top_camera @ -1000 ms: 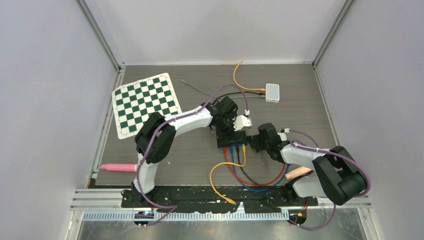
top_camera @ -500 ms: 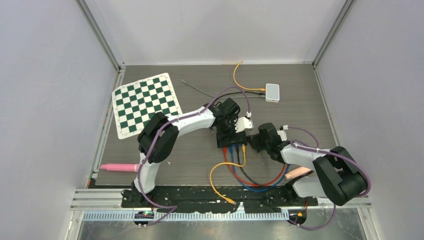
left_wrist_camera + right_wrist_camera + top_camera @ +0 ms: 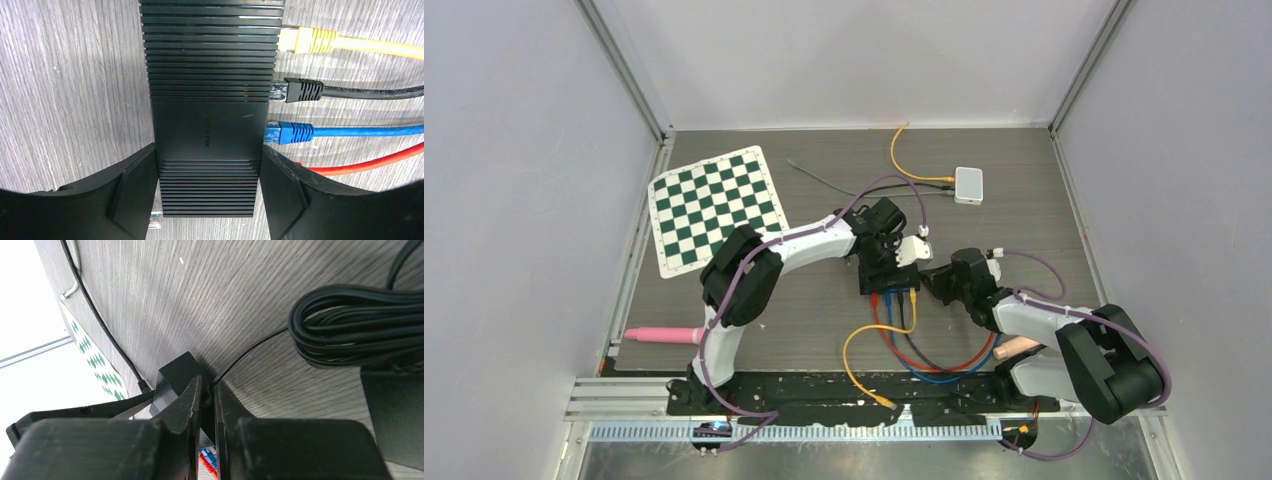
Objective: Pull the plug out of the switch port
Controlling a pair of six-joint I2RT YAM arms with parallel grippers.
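Observation:
The black ribbed switch lies flat on the wood table. My left gripper is closing on it, one finger beside each long side. Yellow, black and blue plugs sit in its ports, and a red cable runs under my finger. In the top view my right gripper is at the right end of the switch. My right gripper is shut on a small black plug with a thin black cord, right against the switch.
A coiled black cable lies just beyond the right gripper. Coloured cables loop towards the near edge. A checkerboard mat is at the back left, a white box at the back, and a pink cylinder at the near left.
My left gripper's jaws are coming together from wide open onto the switch's sides. My right arm has shifted slightly to the right, its jaws staying shut.

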